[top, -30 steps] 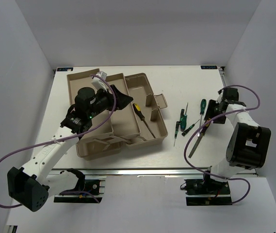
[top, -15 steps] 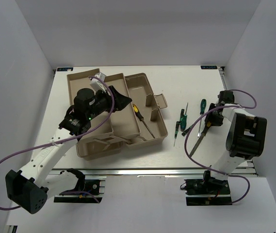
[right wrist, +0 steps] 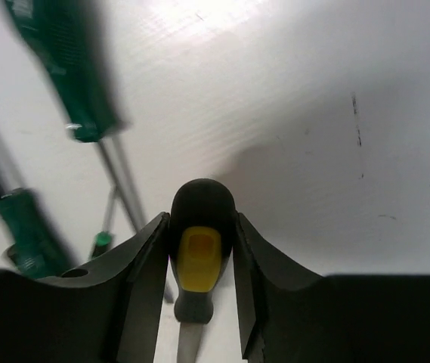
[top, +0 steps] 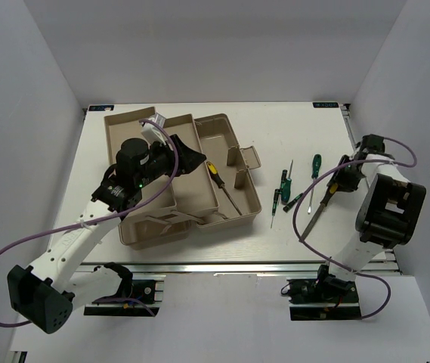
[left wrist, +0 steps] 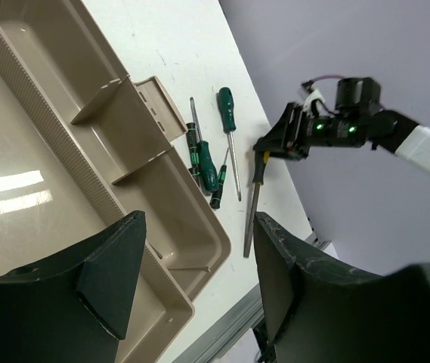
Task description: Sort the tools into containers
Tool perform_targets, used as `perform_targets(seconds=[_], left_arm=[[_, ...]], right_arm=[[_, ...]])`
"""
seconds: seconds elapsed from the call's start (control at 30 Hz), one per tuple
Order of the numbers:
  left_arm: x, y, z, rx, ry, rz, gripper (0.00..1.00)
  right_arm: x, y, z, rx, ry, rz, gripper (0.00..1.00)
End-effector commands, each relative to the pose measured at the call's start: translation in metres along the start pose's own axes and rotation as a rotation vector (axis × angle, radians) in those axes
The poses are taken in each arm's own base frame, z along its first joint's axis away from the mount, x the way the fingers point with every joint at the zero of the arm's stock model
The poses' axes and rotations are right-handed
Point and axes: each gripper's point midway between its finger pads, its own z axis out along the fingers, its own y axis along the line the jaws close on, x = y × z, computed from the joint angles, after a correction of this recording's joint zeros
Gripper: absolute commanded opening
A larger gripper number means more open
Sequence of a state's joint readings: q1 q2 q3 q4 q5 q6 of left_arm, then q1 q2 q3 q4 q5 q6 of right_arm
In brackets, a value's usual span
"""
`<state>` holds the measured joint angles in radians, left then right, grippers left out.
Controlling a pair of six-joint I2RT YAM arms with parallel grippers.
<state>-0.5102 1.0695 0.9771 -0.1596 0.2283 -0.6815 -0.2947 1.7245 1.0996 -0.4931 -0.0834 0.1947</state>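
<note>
Top external: shows the beige toolbox (top: 230,221) lying open.
Toolbox: has a wide flat tray on one side and a deeper half on the right, cut up by thin walls.
Yellow-and-black screwdriver (top: 215,173): lies inside the right half of the toolbox, in its long room, with the handle toward the far end.
Left gripper (top: 190,156): hangs over the middle of the toolbox, above the tray edge.
Left fingers (left wrist: 109,280): spread wide apart, with nothing between them.
Right gripper (right wrist: 199,221): sits well to the right of the toolbox, past the green tools.
Right fingers (right wrist: 143,287): pressed tight on both sides of a black-and-yellow handle.
File (top: 314,216): held by that handle, with its flat gray blade pointing toward the near side, well apart from the toolbox; cannot tell if the tip touches the table (top: 290,136).
Green screwdrivers (top: 283,181): lie on the table between the toolbox and the file, bunched close, some touching.
Long green screwdriver (top: 317,162): lies just beside the file, on the toolbox side, with its handle toward the far end.
</note>
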Motion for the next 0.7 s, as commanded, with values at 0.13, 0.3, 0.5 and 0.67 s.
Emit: perform_targets(seconds=[0.13, 0.3, 0.5, 0.67], left_arm=[[-0.015, -0.021, -0.017, 0.048, -0.042, 0.035, 0.69], [-0.017, -0.021, -0.021, 0.035, -0.041, 0.053, 0.69], [-0.02, -0.023, -0.022, 0.034, -0.052, 0.051, 0.69], [-0.022, -0.022, -0.026, 0.022, -0.061, 0.051, 0.69]], right_arm=[[-0.048, 0.087, -0.084, -0.518, -0.017, -0.33, 0.0], [-0.041, 0.129, -0.111, -0.649, -0.015, -0.444, 0.0], [-0.018, 0.214, -0.159, -0.782, -0.085, -0.671, 0.0], [-0.002, 0.264, -0.193, -0.872, -0.132, -0.79, 0.0]])
